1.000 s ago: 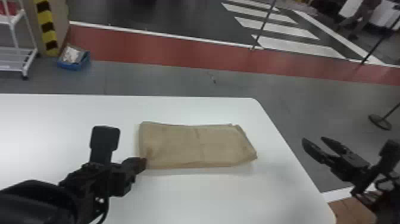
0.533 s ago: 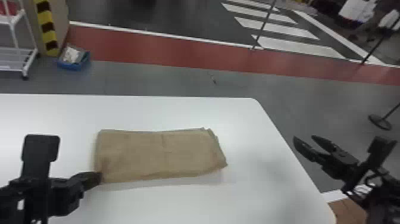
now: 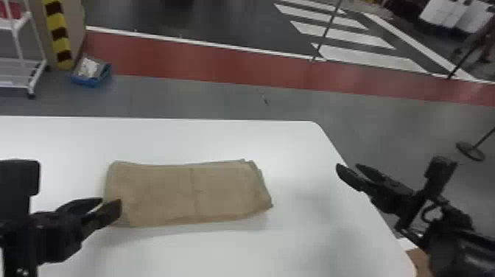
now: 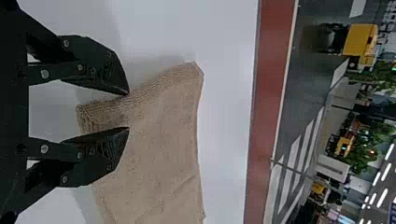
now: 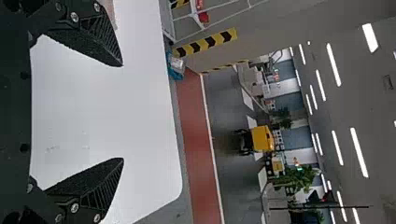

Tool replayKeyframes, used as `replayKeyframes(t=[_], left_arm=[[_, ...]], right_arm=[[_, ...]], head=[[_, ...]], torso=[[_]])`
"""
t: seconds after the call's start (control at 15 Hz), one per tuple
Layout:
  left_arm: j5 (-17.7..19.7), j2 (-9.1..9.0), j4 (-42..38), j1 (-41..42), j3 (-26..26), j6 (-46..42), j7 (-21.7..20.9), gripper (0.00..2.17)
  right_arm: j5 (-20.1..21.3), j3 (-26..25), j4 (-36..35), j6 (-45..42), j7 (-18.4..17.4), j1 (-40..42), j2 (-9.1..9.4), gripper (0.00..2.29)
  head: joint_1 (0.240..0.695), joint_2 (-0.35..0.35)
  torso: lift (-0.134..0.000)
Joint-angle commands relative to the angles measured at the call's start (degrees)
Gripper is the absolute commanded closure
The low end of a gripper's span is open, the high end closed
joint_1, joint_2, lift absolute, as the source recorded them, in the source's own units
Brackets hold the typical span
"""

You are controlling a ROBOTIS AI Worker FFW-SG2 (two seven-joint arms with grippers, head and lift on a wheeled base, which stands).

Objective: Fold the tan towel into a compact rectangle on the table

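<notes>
The tan towel (image 3: 191,193) lies as a folded, flat strip, wider from side to side than front to back. At its left end is my left gripper (image 3: 111,203), fingers parted, one tip overlapping the near-left part of the cloth. Seen from the left wrist, the towel's end (image 4: 154,144) spans the gap between the tips of that open gripper (image 4: 128,111). My right gripper (image 3: 348,166) stands open over the table's right edge, apart from the towel. From the right wrist, bare white surface shows between the spread fingers of this gripper (image 5: 123,112).
The white table (image 3: 176,141) has a rounded far right corner. Beyond it on the floor are a white rack (image 3: 22,66), a blue box (image 3: 90,73) and a stand's round base (image 3: 470,151).
The towel has shifted left and somewhat nearer along with my left gripper, whose fingers have since opened. My right gripper has moved left, toward the table.
</notes>
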Motion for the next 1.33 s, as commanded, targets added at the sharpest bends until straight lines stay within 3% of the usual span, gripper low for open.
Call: replayKeyframes(t=[0.0,0.27,0.6,1.0,1.27], left_arm=[[-0.1,0.0,-1.0,1.1,0.1,-3.5,0.1,0.03],[-1.0,0.0,-1.3,2.5,0.3,-7.7,0.0,0.03],[-1.4,0.35,-2.4,4.2,0.3,-7.9,-0.8,0.04],[-1.5,0.53,-4.2,6.0,0.5,-7.7,-1.7,0.05],[-1.5,0.88,-5.1,6.8,0.0,-7.7,-1.7,0.07]], right_arm=[[0.2,2.8,-3.2,5.5,-3.1,-0.9,1.15,0.21],[-0.2,10.6,-3.1,11.0,-10.4,-3.7,1.68,0.27],[-0.1,19.8,-2.7,16.1,-18.6,-5.8,2.39,0.28],[-0.2,26.0,-1.4,23.8,-22.8,-7.6,2.91,0.38],[-1.1,25.8,-1.4,26.1,-22.8,-7.8,2.91,0.51]], head=[[0.695,-0.35],[0.695,-0.35],[0.695,-0.286],[0.695,-0.213],[0.695,-0.194]], torso=[[-0.124],[-0.124],[-0.124],[-0.124],[-0.124]])
